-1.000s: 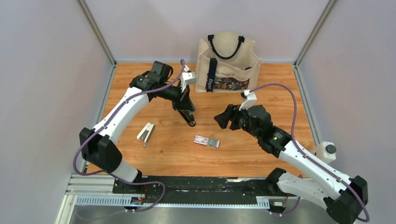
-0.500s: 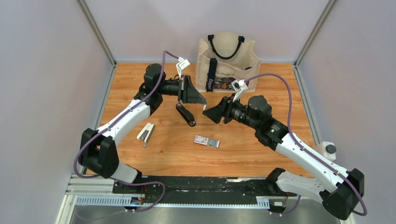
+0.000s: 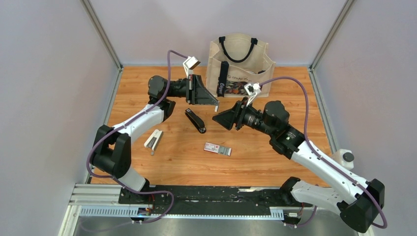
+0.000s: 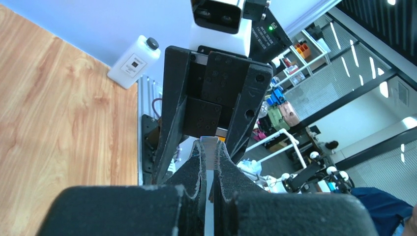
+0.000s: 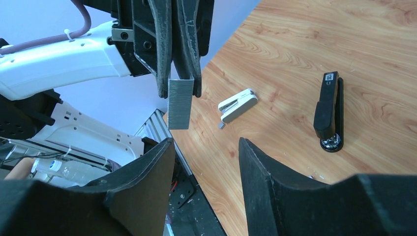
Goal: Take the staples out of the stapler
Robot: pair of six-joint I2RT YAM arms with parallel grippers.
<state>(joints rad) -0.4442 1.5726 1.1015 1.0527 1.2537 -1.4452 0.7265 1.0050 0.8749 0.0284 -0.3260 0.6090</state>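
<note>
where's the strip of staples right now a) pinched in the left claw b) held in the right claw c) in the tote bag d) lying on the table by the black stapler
a: the right wrist view shows the staples pinched in the shut left claw up in the air, while the right claw stands open and empty, apart from them.

The left gripper (image 3: 215, 103) reaches out level, its jaws pinched tight on the staples (image 5: 179, 103), which jut beyond the tips. The right gripper (image 3: 216, 118) faces it tip to tip, jaws apart, with the staples just ahead of their gap.
</note>
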